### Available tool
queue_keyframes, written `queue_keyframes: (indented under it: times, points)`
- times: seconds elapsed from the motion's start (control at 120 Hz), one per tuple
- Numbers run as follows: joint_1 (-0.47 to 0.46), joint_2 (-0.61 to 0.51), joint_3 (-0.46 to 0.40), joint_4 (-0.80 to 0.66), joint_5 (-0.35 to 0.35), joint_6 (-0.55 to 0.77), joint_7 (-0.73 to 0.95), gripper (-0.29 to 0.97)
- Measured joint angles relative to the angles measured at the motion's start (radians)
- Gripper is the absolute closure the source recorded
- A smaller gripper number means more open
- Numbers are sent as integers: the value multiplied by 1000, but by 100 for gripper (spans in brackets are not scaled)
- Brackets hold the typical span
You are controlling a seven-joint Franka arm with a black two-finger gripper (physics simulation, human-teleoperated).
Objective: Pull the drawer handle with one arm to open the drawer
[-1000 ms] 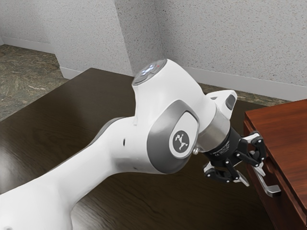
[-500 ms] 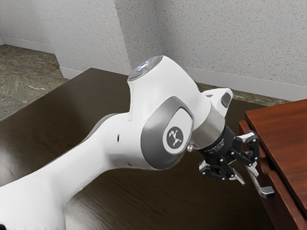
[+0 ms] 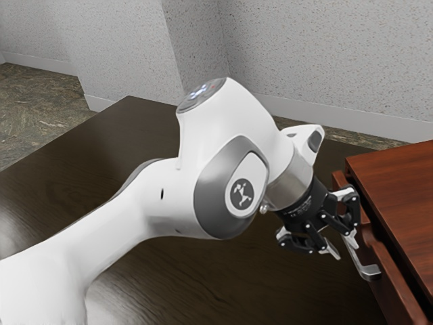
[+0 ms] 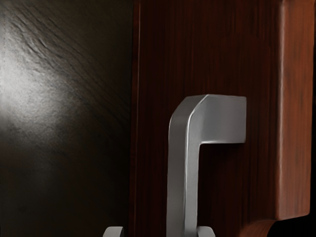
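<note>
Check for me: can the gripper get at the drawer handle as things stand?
Probably yes. The gripper is right at the handle, whose bar runs straight under the hand in the wrist view, and nothing stands between them.

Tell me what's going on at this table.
The Franka arm reaches across the dark table to a red-brown cabinet at the exterior view's right. Its gripper is at the silver handle of the drawer, with open fingers on either side of the bar. The drawer front stands slightly out from the cabinet body, so the drawer looks partly open.
</note>
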Motion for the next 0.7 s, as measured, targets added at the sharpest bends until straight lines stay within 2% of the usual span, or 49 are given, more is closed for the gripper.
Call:
queue_keyframes:
  times: [0.7]
  points:
    - [-14, 9, 4, -7, 22, -12, 2, 60]
